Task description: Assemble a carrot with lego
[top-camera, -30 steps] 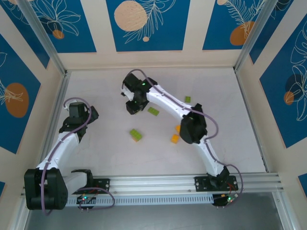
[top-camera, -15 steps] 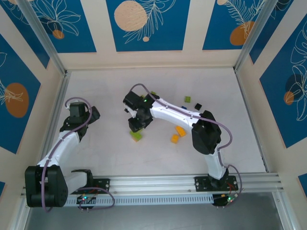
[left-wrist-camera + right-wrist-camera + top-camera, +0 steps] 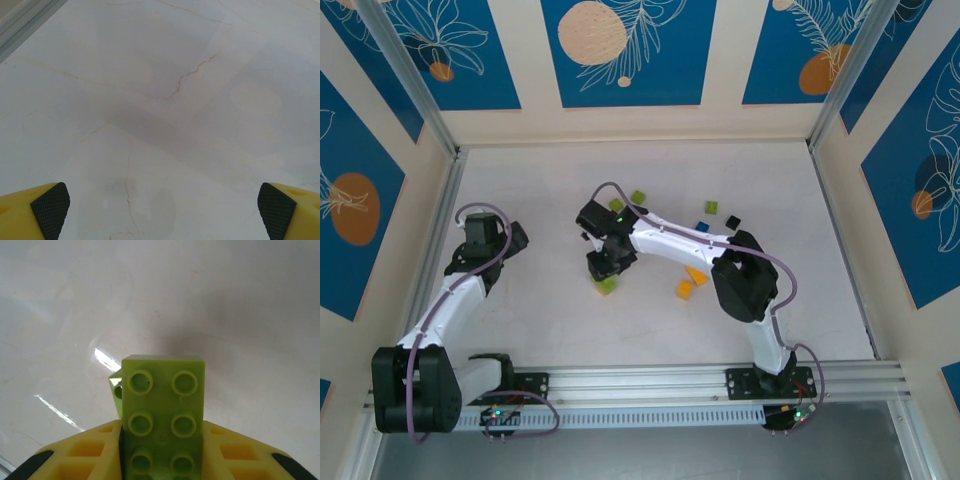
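My right gripper [image 3: 604, 266] [image 3: 163, 445] is shut on a lime green lego brick [image 3: 162, 390], studs facing the camera. It hangs low over the table's middle, right above a second lime brick [image 3: 607, 286] [image 3: 115, 388] whose corner peeks out left of the held one. Whether the two touch I cannot tell. More lego lies further right: two orange bricks [image 3: 696, 275] [image 3: 684, 289], a blue one [image 3: 701, 227], a tiny black one [image 3: 732, 221] and a lime one [image 3: 638, 197] [image 3: 711, 208]. My left gripper [image 3: 480, 238] [image 3: 162, 212] stands open over bare table at the left.
The white marbled table [image 3: 540, 320] is walled on three sides by patterned panels. A metal rail [image 3: 650, 380] with both arm bases runs along the near edge. My right arm [image 3: 665, 240] spans the middle, covering part of the table beneath it.
My right gripper has carried the lime brick from further back toward me and down, ending just over the lime brick in the middle. The left arm has stayed still.
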Tool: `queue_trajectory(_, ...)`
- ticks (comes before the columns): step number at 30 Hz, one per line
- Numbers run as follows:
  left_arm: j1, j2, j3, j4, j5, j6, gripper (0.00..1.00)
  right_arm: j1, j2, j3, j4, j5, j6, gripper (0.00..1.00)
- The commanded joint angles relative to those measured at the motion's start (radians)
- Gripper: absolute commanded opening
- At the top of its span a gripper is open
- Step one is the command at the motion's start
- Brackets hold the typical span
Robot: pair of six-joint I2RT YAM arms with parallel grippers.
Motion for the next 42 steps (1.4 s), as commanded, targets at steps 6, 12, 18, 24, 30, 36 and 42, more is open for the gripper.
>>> queue_trajectory(6, 0.016, -0.019, -0.004, 0.005, 0.017, 0.008, 0.99, 0.021, -0.013, -0.045, 0.009, -0.007, 0.018, 0.35)
queue_trajectory(12, 0.016, -0.024, -0.001, 0.003, 0.016, 0.006, 0.99, 0.027, -0.025, -0.048, 0.001, 0.005, 0.018, 0.35)
queue_trajectory(18, 0.016, -0.025, -0.002, 0.000, 0.016, 0.006, 0.99, 0.029, -0.044, -0.062, -0.006, 0.016, 0.016, 0.35)
queue_trajectory(24, 0.016, -0.028, -0.002, 0.000, 0.016, 0.006, 0.99, 0.030, -0.061, -0.080, -0.011, 0.014, 0.011, 0.35)
queue_trajectory(30, 0.016, -0.031, -0.003, -0.003, 0.016, 0.005, 0.99, 0.038, -0.064, -0.091, -0.008, 0.017, 0.017, 0.34)
queue_trajectory(36, 0.016, -0.034, -0.002, -0.005, 0.017, 0.004, 0.99, 0.040, -0.094, -0.101, 0.018, 0.040, 0.050, 0.34)
queue_trajectory(42, 0.016, -0.036, -0.002, -0.005, 0.016, 0.003, 0.99, 0.043, -0.137, -0.100, 0.024, 0.054, 0.082, 0.34)
